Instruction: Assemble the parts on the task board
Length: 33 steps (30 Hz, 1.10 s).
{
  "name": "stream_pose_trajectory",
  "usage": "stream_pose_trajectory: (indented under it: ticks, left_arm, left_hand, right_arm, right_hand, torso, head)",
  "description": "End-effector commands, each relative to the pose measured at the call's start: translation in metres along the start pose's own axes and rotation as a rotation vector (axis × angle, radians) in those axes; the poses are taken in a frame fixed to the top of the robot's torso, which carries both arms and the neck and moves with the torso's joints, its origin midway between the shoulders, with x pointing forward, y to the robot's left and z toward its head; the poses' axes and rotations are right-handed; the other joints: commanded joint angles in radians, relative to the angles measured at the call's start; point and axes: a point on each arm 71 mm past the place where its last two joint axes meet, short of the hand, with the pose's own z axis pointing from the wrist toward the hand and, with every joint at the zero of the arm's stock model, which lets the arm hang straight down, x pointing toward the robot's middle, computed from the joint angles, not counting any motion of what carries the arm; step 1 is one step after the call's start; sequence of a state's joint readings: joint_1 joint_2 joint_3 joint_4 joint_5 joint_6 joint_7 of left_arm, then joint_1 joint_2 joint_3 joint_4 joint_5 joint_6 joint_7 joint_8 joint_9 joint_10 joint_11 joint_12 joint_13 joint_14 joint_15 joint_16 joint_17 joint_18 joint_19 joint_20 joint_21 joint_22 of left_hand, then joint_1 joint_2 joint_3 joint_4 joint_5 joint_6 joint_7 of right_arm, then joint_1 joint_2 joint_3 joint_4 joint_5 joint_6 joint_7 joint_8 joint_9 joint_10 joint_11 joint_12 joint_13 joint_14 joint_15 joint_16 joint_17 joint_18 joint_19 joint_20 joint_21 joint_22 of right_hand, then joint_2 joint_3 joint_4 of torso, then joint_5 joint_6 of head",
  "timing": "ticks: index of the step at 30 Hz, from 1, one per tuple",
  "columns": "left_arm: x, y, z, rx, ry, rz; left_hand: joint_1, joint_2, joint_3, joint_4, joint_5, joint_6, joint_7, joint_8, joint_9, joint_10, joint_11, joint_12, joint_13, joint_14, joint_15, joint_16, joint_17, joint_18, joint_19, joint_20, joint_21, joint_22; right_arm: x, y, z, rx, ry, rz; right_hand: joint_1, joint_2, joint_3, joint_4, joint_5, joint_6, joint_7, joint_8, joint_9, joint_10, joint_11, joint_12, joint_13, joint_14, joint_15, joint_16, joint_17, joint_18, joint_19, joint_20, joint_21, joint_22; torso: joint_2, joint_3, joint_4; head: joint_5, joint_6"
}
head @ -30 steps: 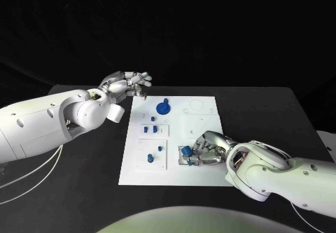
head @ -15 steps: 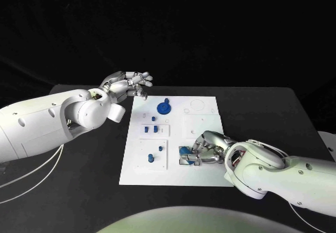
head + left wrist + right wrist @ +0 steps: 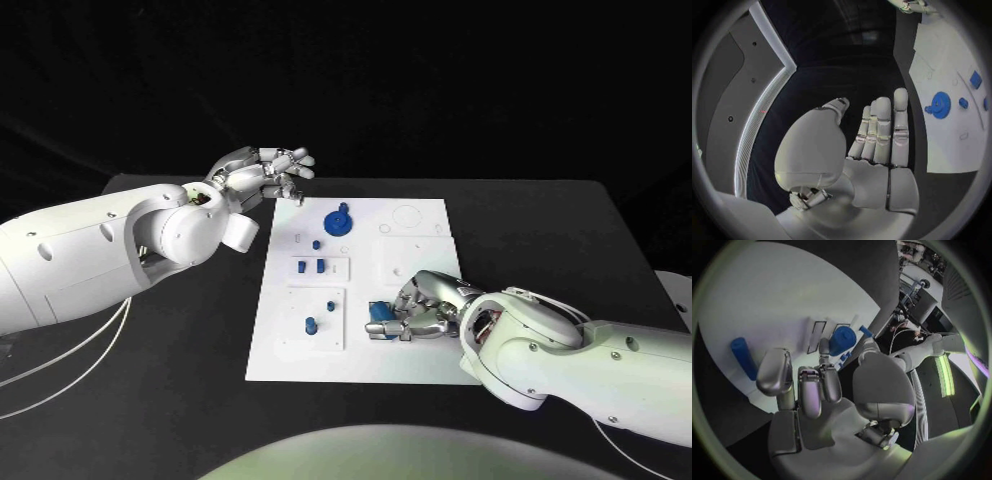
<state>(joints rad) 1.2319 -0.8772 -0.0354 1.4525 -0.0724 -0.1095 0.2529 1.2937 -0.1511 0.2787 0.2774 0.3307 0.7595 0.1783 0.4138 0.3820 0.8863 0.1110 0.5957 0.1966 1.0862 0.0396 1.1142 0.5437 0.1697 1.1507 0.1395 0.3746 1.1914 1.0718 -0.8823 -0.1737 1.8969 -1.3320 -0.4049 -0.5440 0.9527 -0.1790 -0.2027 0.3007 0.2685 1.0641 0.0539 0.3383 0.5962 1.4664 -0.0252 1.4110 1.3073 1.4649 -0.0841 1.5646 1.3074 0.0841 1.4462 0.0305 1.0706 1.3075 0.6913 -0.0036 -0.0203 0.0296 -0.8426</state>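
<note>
You were partway through the job, by my reading. On the white board (image 3: 361,300) several blue pieces already sat in place: a gear (image 3: 336,220) near the far end, a pair of small blocks (image 3: 309,267) in the middle panel, and a peg (image 3: 310,324) with a smaller stud (image 3: 330,306) in the near left panel. Whether each of those was fully seated I could not tell.

Your right hand (image 3: 418,310) was down on the near right part of the board with its fingers curled over a blue piece (image 3: 382,311). In the right wrist view a blue cylinder (image 3: 842,340) sat between the thumb and the fingers (image 3: 820,382), so I judged the hand was holding it, pressing or steering it toward its seat. A second blue rod (image 3: 743,357) in that view was the peg already standing in the near left panel.

Your left hand (image 3: 267,172) hung off the far left corner of the board, above the black table (image 3: 173,400); in its wrist view the fingers (image 3: 882,125) were straight and together and held nothing.

Left to do, as I judged it: finish seating the held piece and fill the empty outlines in the far right panels.
</note>
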Motion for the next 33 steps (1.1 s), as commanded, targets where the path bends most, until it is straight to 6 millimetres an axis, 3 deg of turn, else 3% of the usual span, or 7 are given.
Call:
stream_pose_trajectory:
  ticks: [1, 15, 20, 21, 24, 33]
  left_arm:
    - [0.002, -0.001, 0.0, 0.005, 0.014, -0.006]
    - [0.0, -0.001, -0.001, 0.004, 0.009, -0.005]
    - [0.0, -0.001, -0.001, 0.003, 0.008, -0.005]
    - [0.0, -0.001, -0.001, 0.003, 0.008, -0.004]
    - [0.0, -0.001, -0.001, 0.002, 0.008, -0.004]
    - [0.0, -0.001, -0.001, 0.0, 0.01, -0.005]
  left_hand:
    - [0.001, 0.01, 0.0, 0.004, -0.003, -0.007, -0.002, 0.007, 0.001, -0.005, 0.0, 0.004, 0.0, -0.006, 0.001, 0.004, -0.001, 0.009, 0.004, 0.003, -0.004, -0.001]
    - [0.001, 0.01, 0.0, 0.004, -0.003, -0.007, -0.002, 0.007, 0.001, -0.005, 0.0, 0.004, 0.0, -0.006, 0.001, 0.004, -0.001, 0.009, 0.004, 0.003, -0.004, -0.001]
    - [0.001, 0.01, 0.0, 0.004, -0.003, -0.007, -0.002, 0.007, 0.001, -0.005, 0.0, 0.004, 0.0, -0.006, 0.001, 0.004, -0.001, 0.009, 0.004, 0.003, -0.004, -0.001]
    - [0.001, 0.01, 0.0, 0.004, -0.003, -0.007, -0.002, 0.007, 0.001, -0.005, 0.0, 0.004, 0.0, -0.006, 0.001, 0.004, -0.001, 0.009, 0.004, 0.003, -0.004, -0.001]
    - [0.001, 0.01, 0.0, 0.004, -0.003, -0.007, -0.002, 0.007, 0.001, -0.005, 0.0, 0.004, 0.0, -0.006, 0.001, 0.004, -0.001, 0.009, 0.004, 0.003, -0.004, -0.001]
    - [0.001, 0.01, 0.0, 0.004, -0.003, -0.007, -0.002, 0.007, 0.001, -0.005, 0.0, 0.004, 0.0, -0.006, 0.001, 0.004, -0.001, 0.009, 0.004, 0.003, -0.004, -0.001]
  right_arm:
    - [0.002, 0.003, -0.002, -0.013, 0.016, -0.018]
    - [-0.003, 0.002, -0.017, -0.023, 0.013, -0.022]
    - [-0.003, 0.001, -0.018, -0.022, 0.027, -0.031]
    - [-0.003, 0.0, -0.018, -0.021, 0.03, -0.033]
    - [-0.003, -0.001, -0.017, -0.017, 0.033, -0.038]
    - [-0.004, -0.005, -0.01, -0.002, 0.022, -0.047]
  right_hand:
    - [-0.012, 0.0, -0.006, 0.0, -0.003, -0.006, 0.001, -0.003, 0.002, 0.009, 0.008, -0.004, 0.107, 0.102, 0.006, 0.0, 0.244, 0.006, -0.003, 0.0, -0.004, 0.127]
    - [-0.011, 0.021, 0.007, -0.001, 0.013, -0.002, -0.001, -0.002, 0.008, 0.014, 0.007, 0.004, 0.115, 0.103, 0.005, 0.002, 0.251, 0.004, 0.002, 0.0, 0.007, 0.131]
    - [0.056, 0.068, 0.045, -0.005, 0.016, 0.0, -0.002, -0.003, 0.016, 0.016, 0.005, 0.005, 0.118, 0.104, 0.004, 0.003, 0.252, 0.003, 0.005, -0.001, 0.009, 0.133]
    - [0.12, 0.088, 0.064, -0.007, 0.018, 0.0, -0.003, -0.005, 0.018, 0.017, 0.004, 0.005, 0.119, 0.104, 0.003, 0.003, 0.253, 0.003, 0.005, -0.001, 0.009, 0.134]
    - [0.195, 0.111, 0.075, -0.009, 0.022, 0.003, -0.006, -0.008, 0.021, 0.018, 0.002, 0.006, 0.121, 0.104, 0.002, 0.003, 0.253, 0.003, 0.006, -0.003, 0.01, 0.135]
    - [0.248, 0.144, 0.076, -0.009, 0.077, 0.016, -0.012, -0.01, 0.026, 0.022, -0.003, 0.011, 0.127, 0.104, -0.002, 0.004, 0.256, 0.002, 0.009, -0.006, 0.015, 0.139]
  torso:
    - [0.0, 0.0004, -0.0005]
    - [0.0, 0.0001, -0.0007]
    - [0.0, 0.0003, -0.0001]
    - [0.0, 0.0003, -0.0001]
    - [0.0, -0.0002, -0.0002]
    - [0.0, -0.0006, 0.0008]
  head:
    - [0.001, 0.0]
    - [0.003, 0.0]
    - [0.002, -0.001]
    - [0.002, -0.001]
    - [0.002, 0.0]
    - [0.001, 0.0]
